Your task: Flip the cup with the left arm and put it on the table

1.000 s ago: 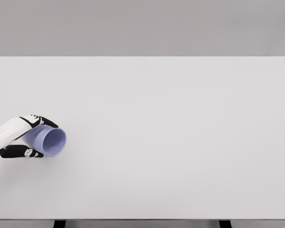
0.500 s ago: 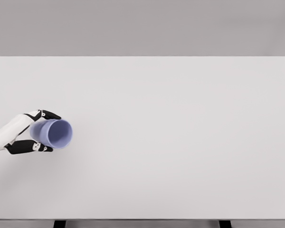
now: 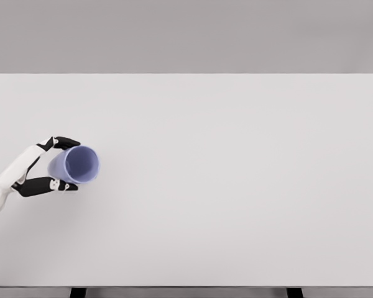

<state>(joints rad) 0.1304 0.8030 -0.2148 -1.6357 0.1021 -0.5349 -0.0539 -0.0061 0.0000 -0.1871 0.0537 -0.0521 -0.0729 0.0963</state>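
White table (image 3: 236,186): left hand (image 3: 40,167) clamped on blue cup (image 3: 74,165), tilted, mouth facing the camera.

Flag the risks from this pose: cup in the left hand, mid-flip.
1. The left hand pinches the blue cup between fingers above and below it, near its rim as far as I can tell; it could slip as it turns.
2. The cup is tilted, mouth toward the camera; released now, it would likely tip or roll on the table.
3. It sits near the table's left edge; a roll could carry it off.
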